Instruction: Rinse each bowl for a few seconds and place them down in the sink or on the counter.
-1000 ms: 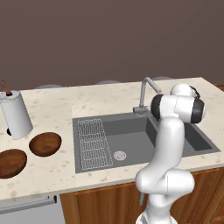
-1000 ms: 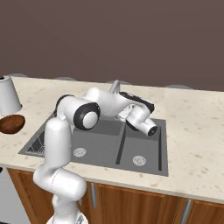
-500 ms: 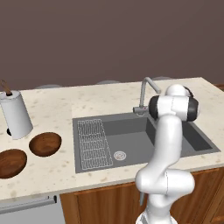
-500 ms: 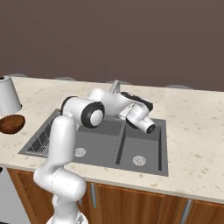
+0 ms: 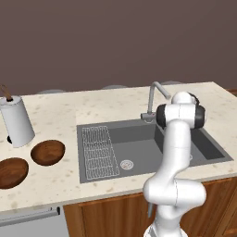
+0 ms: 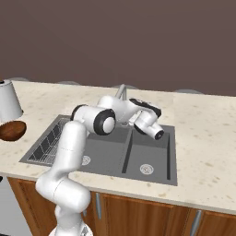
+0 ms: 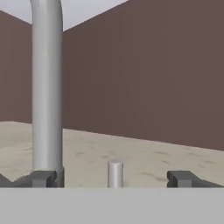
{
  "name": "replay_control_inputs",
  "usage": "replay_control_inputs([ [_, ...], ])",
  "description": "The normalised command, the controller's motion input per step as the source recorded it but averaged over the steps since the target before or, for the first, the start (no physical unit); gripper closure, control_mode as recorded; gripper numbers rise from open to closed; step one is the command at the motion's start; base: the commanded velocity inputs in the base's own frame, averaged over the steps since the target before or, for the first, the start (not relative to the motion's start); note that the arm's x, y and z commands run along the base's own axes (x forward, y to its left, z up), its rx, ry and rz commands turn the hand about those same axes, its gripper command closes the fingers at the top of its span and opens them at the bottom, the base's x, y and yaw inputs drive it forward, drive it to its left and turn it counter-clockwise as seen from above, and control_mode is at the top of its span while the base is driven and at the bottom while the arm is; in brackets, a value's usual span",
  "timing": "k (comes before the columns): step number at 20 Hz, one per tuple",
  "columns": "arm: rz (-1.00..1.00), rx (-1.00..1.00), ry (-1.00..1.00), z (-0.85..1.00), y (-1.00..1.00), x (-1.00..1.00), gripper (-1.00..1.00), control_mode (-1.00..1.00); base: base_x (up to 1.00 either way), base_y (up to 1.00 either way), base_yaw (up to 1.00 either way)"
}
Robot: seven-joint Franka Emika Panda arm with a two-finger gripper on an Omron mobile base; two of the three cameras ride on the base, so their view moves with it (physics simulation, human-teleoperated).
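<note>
Two dark reddish-brown wooden bowls lie on the beige counter [image 5: 97, 105] left of the sink: one bowl [image 5: 47, 152] nearer the basin, the other bowl [image 5: 11, 172] at the left edge. One bowl [image 6: 11, 130] shows in the right base view. The dark grey sink [image 5: 139, 141] has a curved grey faucet [image 5: 155, 94]. In the hand view my gripper [image 7: 113, 180] is open at the faucet's foot, far from the bowls. A short grey handle stub [image 7: 115, 173] stands between its fingertips [image 7: 183, 178], and the faucet pipe [image 7: 46, 87] rises by the left tip.
A tall white cylinder [image 5: 16, 121] with a brown stick stands behind the bowls. A wire grid [image 5: 97, 151] fills the sink's left section. My white arm [image 5: 175, 152] bends over the right basin. A brown wall runs behind the counter.
My arm's elbow has swung a little to the right, toward the faucet. The hand stays by the faucet base, and the bowls have not moved.
</note>
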Motion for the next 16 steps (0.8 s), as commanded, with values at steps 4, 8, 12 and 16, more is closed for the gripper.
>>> replay_control_inputs([
  [4,0.0,0.01,0.02,-0.23,-0.17,0.31,-1.0,-1.0,0.0,0.0,0.0],
  [8,0.0,0.02,0.04,-0.14,-0.11,0.36,-1.0,-1.0,0.0,0.0,0.0],
  [12,0.0,0.02,0.08,-0.05,-0.03,0.39,-1.0,-1.0,0.0,0.0,0.0],
  [16,0.0,0.01,0.09,-0.08,0.0,0.37,-1.0,-1.0,0.0,0.0,0.0],
])
